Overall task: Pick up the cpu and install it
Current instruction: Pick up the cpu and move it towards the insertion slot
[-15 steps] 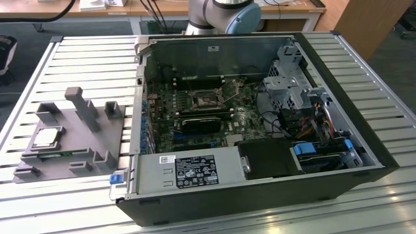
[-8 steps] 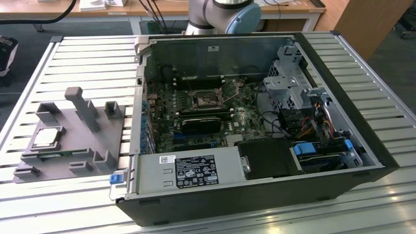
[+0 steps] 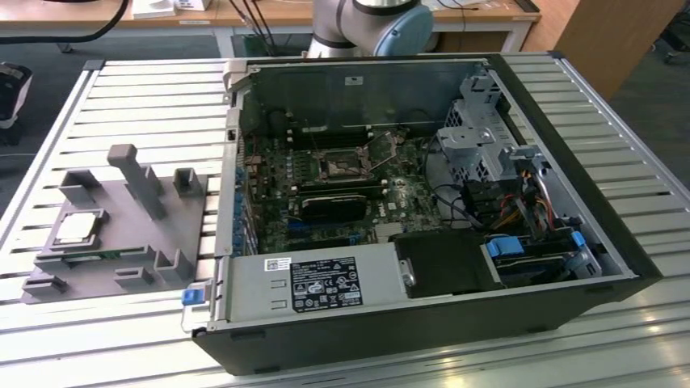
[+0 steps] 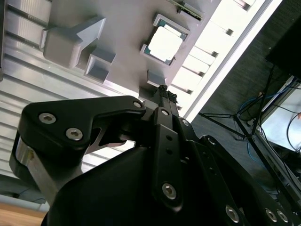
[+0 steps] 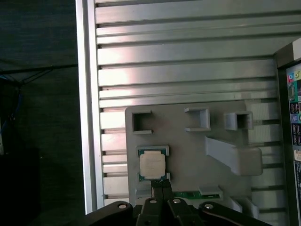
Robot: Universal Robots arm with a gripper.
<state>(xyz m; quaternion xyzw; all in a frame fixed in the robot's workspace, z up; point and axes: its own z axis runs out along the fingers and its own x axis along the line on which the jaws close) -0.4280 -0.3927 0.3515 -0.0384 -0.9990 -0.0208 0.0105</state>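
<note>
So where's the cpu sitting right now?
The cpu lies in a square pocket of the grey holder plate, on the slatted table to the exterior view's left of the open computer case; in the first wrist view the gripper is near it.

There is one silver table of ribbed metal strips (image 3: 140,97). On it sits one big black computer box (image 3: 431,331) with its side open. Inside the computer box there is one green main board (image 3: 410,190), one grey metal power box with a white sticker (image 3: 313,283) and one flat black block (image 3: 339,204). One small blue clip (image 3: 192,296) sticks out at a corner of the computer box. Beside the computer box lies one grey plastic tray (image 3: 129,242). On the tray there is one small flat square cpu with a shiny silver top (image 3: 77,229) and one thin green strip (image 5: 197,194). There is one pale grey robot arm (image 3: 367,24). There is one black gripper (image 5: 161,182).
</note>
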